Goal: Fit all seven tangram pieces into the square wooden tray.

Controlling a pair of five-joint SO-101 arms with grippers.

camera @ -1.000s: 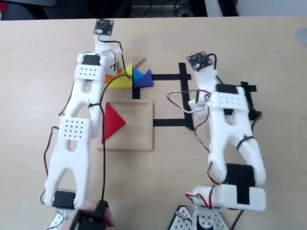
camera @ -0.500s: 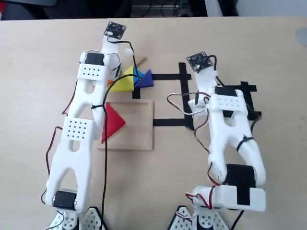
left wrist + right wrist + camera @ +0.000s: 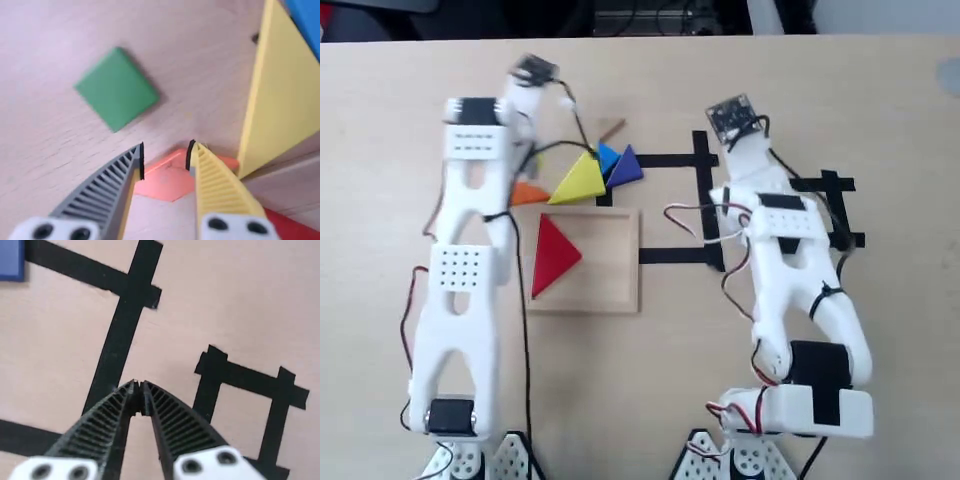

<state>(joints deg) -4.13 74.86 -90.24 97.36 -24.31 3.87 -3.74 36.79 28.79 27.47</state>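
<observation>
Only the red triangle (image 3: 555, 255) lies in the tray (image 3: 612, 292), with the yellow triangle (image 3: 580, 182), blue pieces (image 3: 620, 165), green square (image 3: 117, 89) and orange piece (image 3: 528, 192) outside just beyond it, the left gripper (image 3: 165, 155) narrowly parted over the orange piece and the right gripper (image 3: 137, 390) closed and empty beside the tray.

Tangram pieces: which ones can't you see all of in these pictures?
Orange piece: left wrist view, partly behind the left gripper.
Yellow triangle: left wrist view, cut off by the edge.
Red triangle: same view, mostly cut off.
Brown sliver: high view, too small to identify.
</observation>
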